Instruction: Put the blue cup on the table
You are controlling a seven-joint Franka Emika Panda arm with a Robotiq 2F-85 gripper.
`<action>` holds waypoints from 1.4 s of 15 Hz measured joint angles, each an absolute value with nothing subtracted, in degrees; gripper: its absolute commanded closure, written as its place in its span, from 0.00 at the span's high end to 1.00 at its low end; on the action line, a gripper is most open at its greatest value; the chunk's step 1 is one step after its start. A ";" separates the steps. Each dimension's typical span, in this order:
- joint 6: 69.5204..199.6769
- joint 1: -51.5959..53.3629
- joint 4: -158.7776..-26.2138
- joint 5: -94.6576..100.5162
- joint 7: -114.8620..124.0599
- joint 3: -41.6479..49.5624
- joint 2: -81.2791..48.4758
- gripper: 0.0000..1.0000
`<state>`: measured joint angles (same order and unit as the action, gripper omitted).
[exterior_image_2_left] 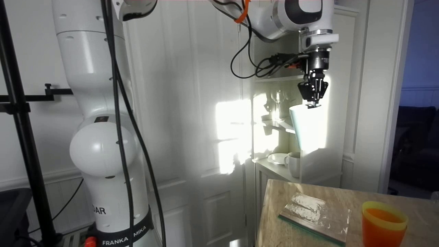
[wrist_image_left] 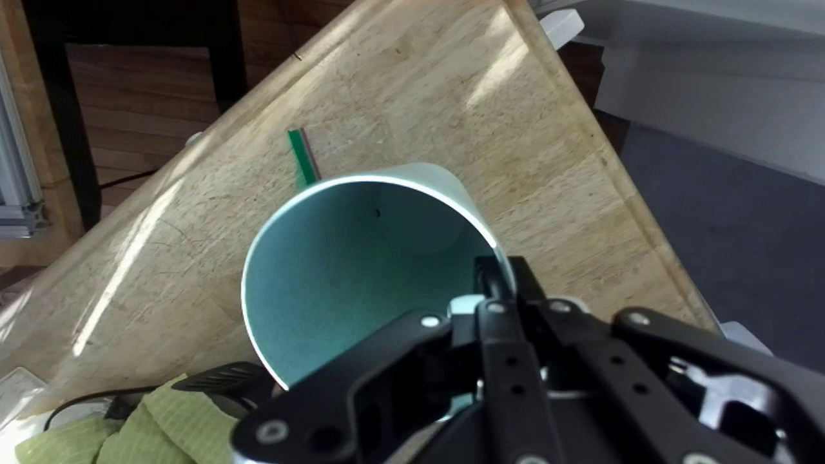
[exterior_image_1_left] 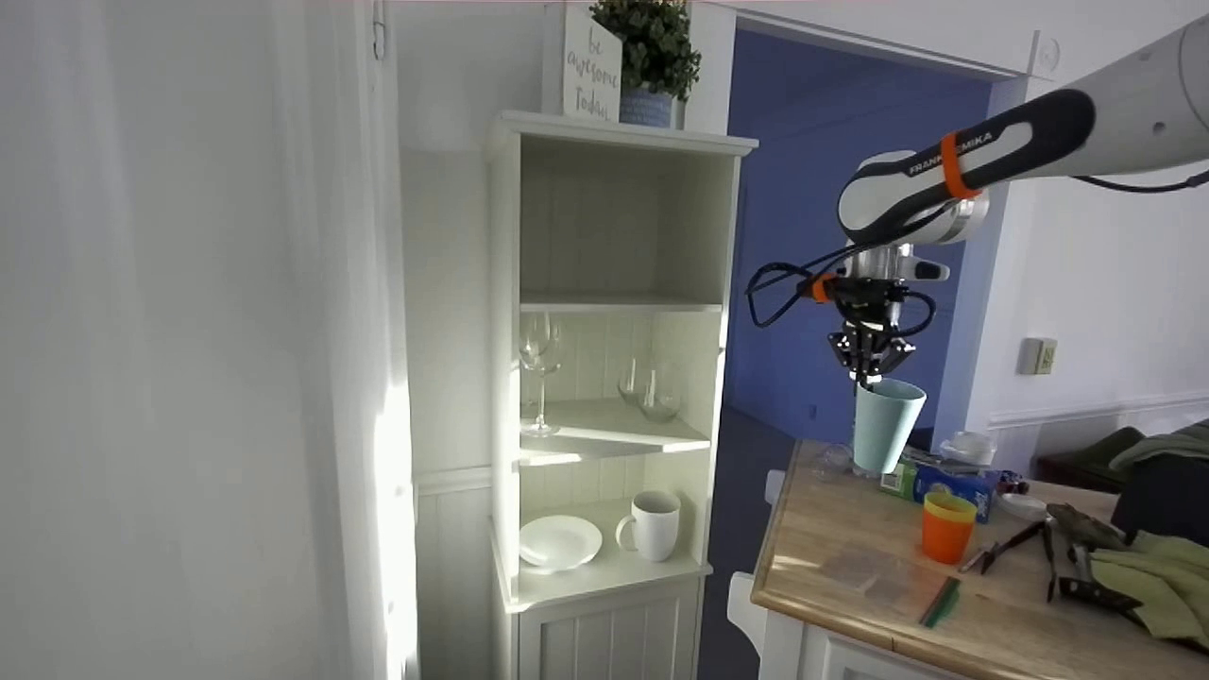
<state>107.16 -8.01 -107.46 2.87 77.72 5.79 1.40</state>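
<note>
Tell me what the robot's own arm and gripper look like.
The arm is white and rounded, with a black panel lettered in white and an orange band wrapped over it. A black base collar reads FRANKA EMIKA. The gripper is black and angular, with bright round screw heads. Black cables hang along the arm and loop near the gripper.

blue cup (wrist_image_left: 361, 270): rim partly hidden (by hand (wrist_image_left: 505, 274)) | table (exterior_image_1_left: 831, 524): cropped, all views
</note>
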 measured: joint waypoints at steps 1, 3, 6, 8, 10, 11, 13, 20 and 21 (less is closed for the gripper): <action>107.80 -8.44 -106.08 1.61 77.47 6.82 -0.71 0.01; 108.16 -9.39 -102.84 -1.46 76.71 8.60 -4.83 0.01; 108.24 -10.81 -97.79 -4.59 76.35 10.71 -10.47 0.01; 108.23 -11.86 -94.90 -6.08 76.35 11.93 -13.87 0.01; 108.07 -13.06 -92.33 -6.98 76.40 13.04 -17.10 0.01; 108.07 -13.71 -91.13 -7.28 76.43 13.57 -18.67 0.01; 108.09 -14.93 -88.88 -7.92 77.11 14.55 -21.68 0.01; 108.29 -19.38 -82.82 -12.39 82.95 16.23 -30.38 0.01; 108.44 -20.03 -82.05 -12.93 84.05 16.40 -31.35 0.01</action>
